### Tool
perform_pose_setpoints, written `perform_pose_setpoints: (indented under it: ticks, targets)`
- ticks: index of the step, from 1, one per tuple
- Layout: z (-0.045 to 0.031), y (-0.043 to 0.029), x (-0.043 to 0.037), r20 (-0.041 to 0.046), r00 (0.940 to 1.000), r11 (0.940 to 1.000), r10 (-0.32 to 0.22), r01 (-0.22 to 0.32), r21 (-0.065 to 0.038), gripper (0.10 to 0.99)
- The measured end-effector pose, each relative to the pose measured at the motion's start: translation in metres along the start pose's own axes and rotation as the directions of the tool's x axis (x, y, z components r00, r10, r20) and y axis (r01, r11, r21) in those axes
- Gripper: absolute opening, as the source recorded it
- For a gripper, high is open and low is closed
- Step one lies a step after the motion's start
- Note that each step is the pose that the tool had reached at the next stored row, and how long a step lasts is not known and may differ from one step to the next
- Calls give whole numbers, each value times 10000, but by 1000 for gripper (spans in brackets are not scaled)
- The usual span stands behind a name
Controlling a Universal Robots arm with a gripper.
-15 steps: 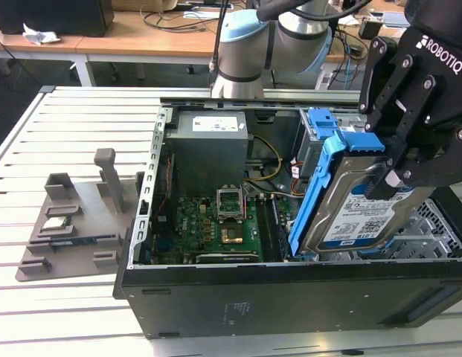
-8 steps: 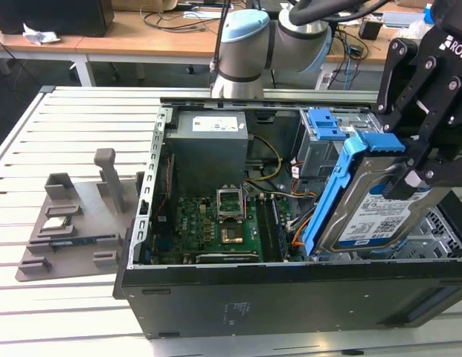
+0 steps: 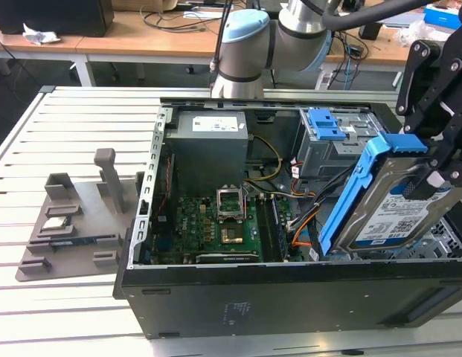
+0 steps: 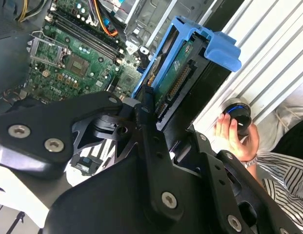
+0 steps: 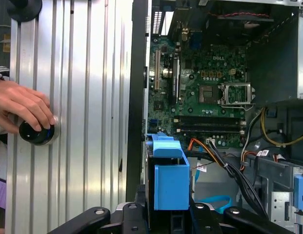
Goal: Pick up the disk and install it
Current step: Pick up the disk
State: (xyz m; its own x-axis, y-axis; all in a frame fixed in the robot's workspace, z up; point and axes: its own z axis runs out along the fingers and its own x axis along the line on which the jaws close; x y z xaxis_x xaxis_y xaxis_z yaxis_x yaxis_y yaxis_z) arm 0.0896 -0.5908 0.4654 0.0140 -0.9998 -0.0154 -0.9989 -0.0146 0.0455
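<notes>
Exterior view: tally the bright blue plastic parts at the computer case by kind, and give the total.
Disk frames: 1, the blue frame clipped around the disk
Cage latches: 1, the blue latch on the grey drive cage
Total: 2

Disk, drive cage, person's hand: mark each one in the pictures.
disk [image 3: 390, 216], exterior view, on its white-and-blue label.
drive cage [image 3: 320, 156], exterior view, on its grey metal wall below the blue latch.
person's hand [image 5: 20, 105], first wrist view, on the middle of the hand.
</notes>
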Motion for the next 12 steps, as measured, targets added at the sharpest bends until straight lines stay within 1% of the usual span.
perform_pose_setpoints:
  ticks: [3,5,8,12]
  targets:
    - [1,-73,1,1,10000,10000,-1,1,0,361]
    - [0,-103,1,0,10000,10000,-1,1,0,361]
    - [-1,-196,2,0,10000,10000,0,0,0,361]
    - [0,-258,1,1,10000,10000,-1,1,0,361]
